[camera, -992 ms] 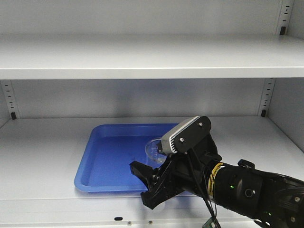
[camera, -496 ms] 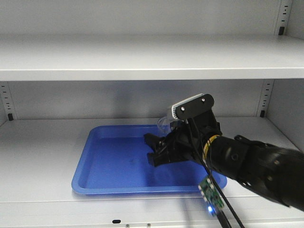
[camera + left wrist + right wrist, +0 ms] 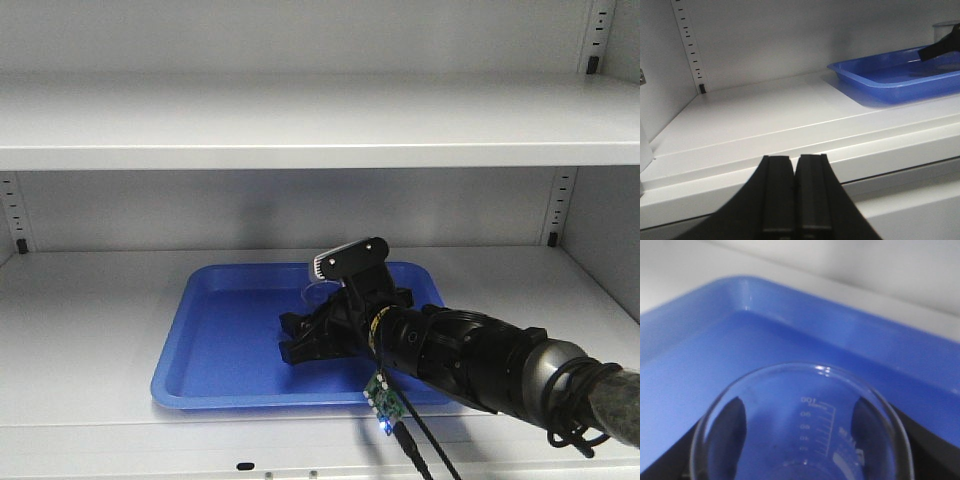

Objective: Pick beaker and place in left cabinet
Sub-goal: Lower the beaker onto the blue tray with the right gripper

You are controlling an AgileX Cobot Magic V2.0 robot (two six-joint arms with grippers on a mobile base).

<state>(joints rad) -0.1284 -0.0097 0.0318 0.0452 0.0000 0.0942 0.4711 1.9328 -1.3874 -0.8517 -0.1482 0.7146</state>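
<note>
The beaker [image 3: 802,425] is clear glass with printed marks. It sits between the dark fingers [image 3: 730,432] of my right gripper [image 3: 292,338], which is shut on it over the blue tray [image 3: 220,330]. In the front view only its rim [image 3: 316,286] shows, behind the wrist camera. I cannot tell whether it touches the tray floor. The tray lies on the lower shelf [image 3: 90,320] of the left cabinet. My left gripper [image 3: 795,159] is shut and empty, low at the shelf's front edge, left of the tray [image 3: 880,80].
A second shelf [image 3: 300,125] spans above the arm. Peg-hole strips run along the back corners [image 3: 15,210] [image 3: 690,45]. The right arm's cable and a small lit circuit board [image 3: 383,400] hang over the shelf front.
My right gripper, holding the beaker, rose from the shelf's front edge, then moved left and deeper over the tray and came lower.
</note>
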